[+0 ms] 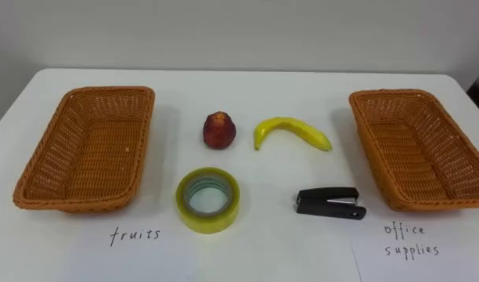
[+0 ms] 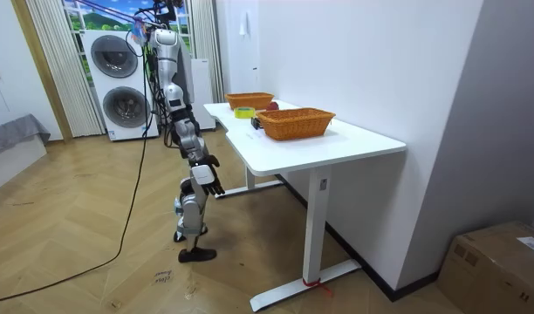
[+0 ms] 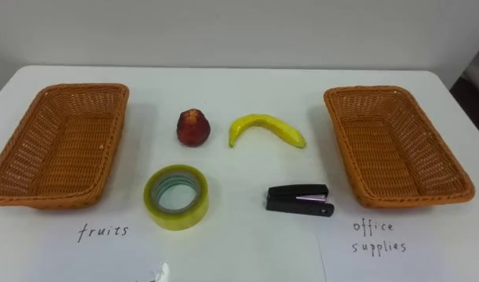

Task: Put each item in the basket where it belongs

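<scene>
left hand: hangs low by the body, short of the table edge. Idle, touching nothing. Fingers fully open.
left basket: far left of the table, empty. The handwritten note in front marks it for fruit.
red fruit: upright on the bare table, just right of the left basket and apart from it. Not sorted.
tape roll: lies flat, hole up, nearer the robot than the red fruit. It sits on the fruit side, so it needs the long carry across.
banana: lies flat at mid table, curve arching away from the robot. Closer to the wrong basket.
stapler: closed and flat, in front of the banana, near the right basket but not touching it.
right basket: far right, empty. Second note marks it for office supplies.
right hand: low on the camera side of the robot, off the table. Fingers fully open.
stage: nothing sorted. Items look mixed between the baskets so each has to be chosen by kind.
</scene>
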Controlling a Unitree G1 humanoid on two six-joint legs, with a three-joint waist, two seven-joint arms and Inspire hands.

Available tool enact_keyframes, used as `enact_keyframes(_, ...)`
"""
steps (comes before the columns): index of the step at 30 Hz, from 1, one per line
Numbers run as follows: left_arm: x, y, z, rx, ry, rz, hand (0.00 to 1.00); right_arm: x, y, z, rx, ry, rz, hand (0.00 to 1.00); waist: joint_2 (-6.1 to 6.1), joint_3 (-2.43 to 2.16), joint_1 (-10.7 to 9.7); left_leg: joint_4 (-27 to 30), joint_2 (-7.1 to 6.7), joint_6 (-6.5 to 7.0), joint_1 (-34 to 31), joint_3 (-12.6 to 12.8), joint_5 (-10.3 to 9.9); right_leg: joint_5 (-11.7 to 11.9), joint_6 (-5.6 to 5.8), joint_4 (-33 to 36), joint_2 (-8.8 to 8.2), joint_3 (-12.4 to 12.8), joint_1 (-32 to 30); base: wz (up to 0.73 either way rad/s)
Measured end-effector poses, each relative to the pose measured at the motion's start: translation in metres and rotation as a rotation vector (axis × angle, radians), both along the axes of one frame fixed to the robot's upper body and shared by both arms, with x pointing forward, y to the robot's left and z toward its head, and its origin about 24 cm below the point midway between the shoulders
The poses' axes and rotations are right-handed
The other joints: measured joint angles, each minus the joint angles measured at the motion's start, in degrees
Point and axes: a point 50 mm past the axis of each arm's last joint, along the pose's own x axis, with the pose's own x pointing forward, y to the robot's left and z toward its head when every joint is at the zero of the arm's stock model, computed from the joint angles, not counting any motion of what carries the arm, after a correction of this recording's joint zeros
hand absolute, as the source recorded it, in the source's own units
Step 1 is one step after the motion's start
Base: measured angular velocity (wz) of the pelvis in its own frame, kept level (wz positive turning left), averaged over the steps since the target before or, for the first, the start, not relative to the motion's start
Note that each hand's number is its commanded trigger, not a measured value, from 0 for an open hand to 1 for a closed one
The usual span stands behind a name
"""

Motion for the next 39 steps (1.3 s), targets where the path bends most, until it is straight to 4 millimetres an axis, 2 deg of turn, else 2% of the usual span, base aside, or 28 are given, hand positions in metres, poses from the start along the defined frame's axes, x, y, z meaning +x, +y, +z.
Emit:
enact_keyframes(15, 0.0, 0.002, 0.0, 0.012, 0.007, -0.015, 0.0, -0.004, 0.001, -0.001, 0.038, 0.015, -0.068, 0.0, 0.0, -0.04, 0.05, 0.03, 0.1, 0.0, 0.06, 0.14, 0.0, 0.03, -0.04, 0.04, 0.07, 0.25, -0.07, 0.0)
enact_keyframes(26, -0.009, 0.008, 0.001, 0.008, 0.041, 0.055, 0.0, -0.019, -0.007, -0.001, 0.025, 0.07, -0.222, 0.0, 0.01, -0.08, -0.24, 0.01, 0.13, 0.02, 0.79, 0.27, -0.05, 0.02, -0.05, 0.16, 0.04, 0.34, 0.54, 0.0)
enact_keyframes(33, -0.025, 0.02, 0.003, 0.022, 0.067, 0.161, 0.0, -0.042, -0.024, 0.003, -0.028, 0.102, -0.543, 0.0, -0.72, -0.39, -2.22, 0.0, 0.21, 0.02, 0.9, 0.55, -0.04, -0.06, -0.15, 0.31, 0.11, 0.95, 0.46, -0.01)
enact_keyframes(36, -0.027, 0.023, 0.004, 0.032, 0.067, 0.178, 0.0, -0.05, -0.03, 0.005, -0.057, 0.113, -0.677, 0.0, -1.35, -0.35, -3.56, -0.1, 0.25, 0.02, 0.99, 0.8, -0.04, -0.14, -0.2, 0.74, 0.11, 1.13, 0.36, -0.03)
enact_keyframes(39, -0.027, 0.027, 0.005, 0.04, 0.062, 0.191, 0.0, -0.051, -0.037, 0.007, -0.089, 0.117, -0.799, 0.0, -1.86, -0.22, -3.92, -0.29, 0.35, 0.0, 1.05, 1.61, -0.06, -0.22, -0.24, 1.03, 0.11, 2.24, -0.26, -0.14)
